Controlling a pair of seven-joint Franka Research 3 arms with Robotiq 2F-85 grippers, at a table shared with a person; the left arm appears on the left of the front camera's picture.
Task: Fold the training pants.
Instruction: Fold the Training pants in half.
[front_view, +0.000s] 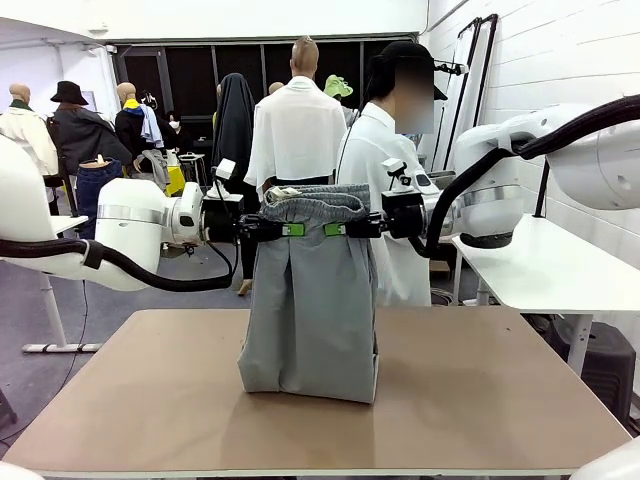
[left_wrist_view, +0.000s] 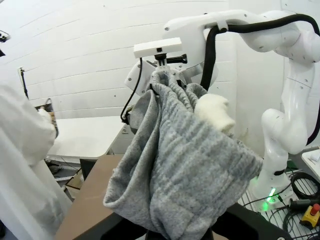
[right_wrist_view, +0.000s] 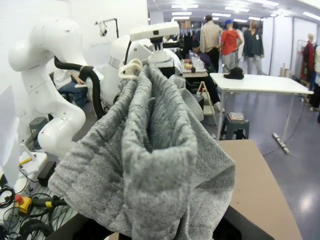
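Observation:
The light grey training pants (front_view: 313, 300) hang upright above the brown table (front_view: 480, 400), their folded lower end resting on the tabletop. My left gripper (front_view: 284, 229) is shut on the left end of the gathered waistband, and my right gripper (front_view: 340, 229) is shut on its right end, the two facing each other at the same height. In the left wrist view the grey fabric (left_wrist_view: 185, 165) bunches over my fingers and hides them, with a white drawstring poking out. The right wrist view has the fabric (right_wrist_view: 150, 160) draped over my fingers too.
A person in a white shirt (front_view: 385, 150) stands behind the pants at the table's far side. A white table (front_view: 540, 265) stands to the right. Bare tabletop lies to the left, right and front of the pants.

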